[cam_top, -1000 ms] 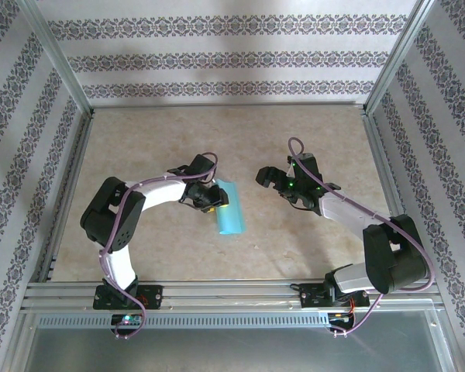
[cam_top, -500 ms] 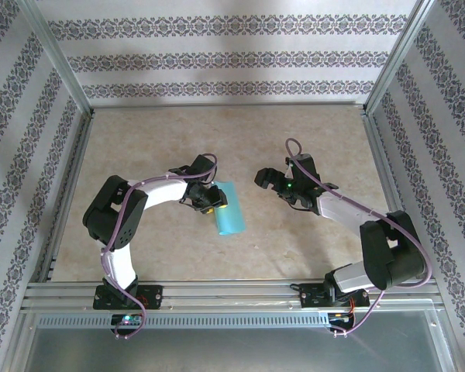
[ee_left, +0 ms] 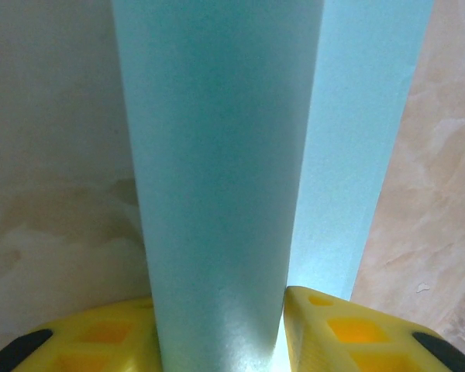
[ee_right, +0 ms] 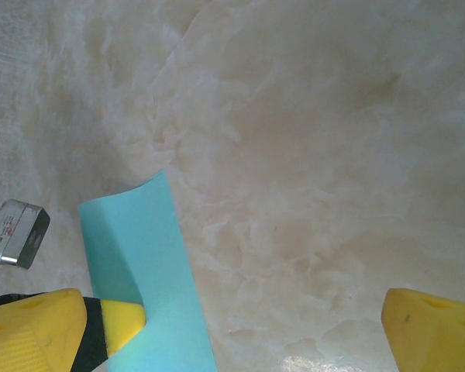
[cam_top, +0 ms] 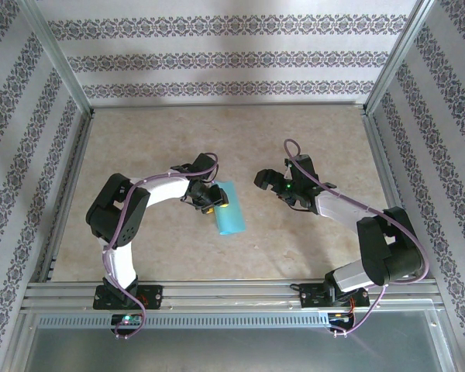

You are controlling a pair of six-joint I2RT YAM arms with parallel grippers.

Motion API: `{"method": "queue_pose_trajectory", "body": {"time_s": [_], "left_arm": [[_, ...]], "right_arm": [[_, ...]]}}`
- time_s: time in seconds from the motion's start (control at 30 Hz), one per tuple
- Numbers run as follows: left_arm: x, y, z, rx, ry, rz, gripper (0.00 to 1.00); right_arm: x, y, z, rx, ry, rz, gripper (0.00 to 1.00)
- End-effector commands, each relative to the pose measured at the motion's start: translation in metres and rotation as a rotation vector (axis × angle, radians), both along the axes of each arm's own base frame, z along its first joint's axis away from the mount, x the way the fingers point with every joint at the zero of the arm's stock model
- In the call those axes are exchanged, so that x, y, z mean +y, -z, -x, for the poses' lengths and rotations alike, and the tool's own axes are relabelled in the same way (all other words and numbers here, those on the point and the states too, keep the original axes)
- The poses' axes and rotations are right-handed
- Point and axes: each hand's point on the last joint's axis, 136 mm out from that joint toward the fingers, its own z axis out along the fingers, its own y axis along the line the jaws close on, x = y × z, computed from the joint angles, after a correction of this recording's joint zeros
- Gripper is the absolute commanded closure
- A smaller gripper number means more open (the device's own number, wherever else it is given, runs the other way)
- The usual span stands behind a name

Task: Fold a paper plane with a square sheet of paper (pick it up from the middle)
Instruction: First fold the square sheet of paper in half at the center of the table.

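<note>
A pale, marbled stone-look table seen from above, walled on three sides by panels with bands of dark floral pattern. Two white and black robot arms reach in from the near edge, the left arm bent towards the middle and the right arm angled in from the other side.

The square sheet of paper lies near the middle of the table, just right of the left arm's tip. It is plain teal and curled over on itself into a long narrow band, with a darker near layer and a lighter one behind.

The left gripper has the middle of this band between its yellow fingers. The right gripper stands apart from the paper, its yellow jaws spread wide above bare table.
</note>
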Motion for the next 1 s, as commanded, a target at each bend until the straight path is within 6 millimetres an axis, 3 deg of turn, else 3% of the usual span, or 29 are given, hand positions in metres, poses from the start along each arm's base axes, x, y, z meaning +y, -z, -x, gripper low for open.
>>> {"method": "queue_pose_trajectory", "body": {"time_s": [0.0, 0.73, 0.97], "left_arm": [[0.052, 0.074, 0.046, 0.209, -0.049, -0.250, 0.58], [0.062, 0.102, 0.065, 0.322, -0.074, -0.331, 0.54], [0.063, 0.108, 0.069, 0.338, -0.072, -0.348, 0.54]], "right_arm": [[0.004, 0.005, 0.004, 0.004, -0.019, -0.002, 0.02], [0.012, 0.016, 0.009, 0.034, -0.053, 0.005, 0.02], [0.035, 0.008, 0.013, 0.006, -0.153, -0.013, 0.16]]}}
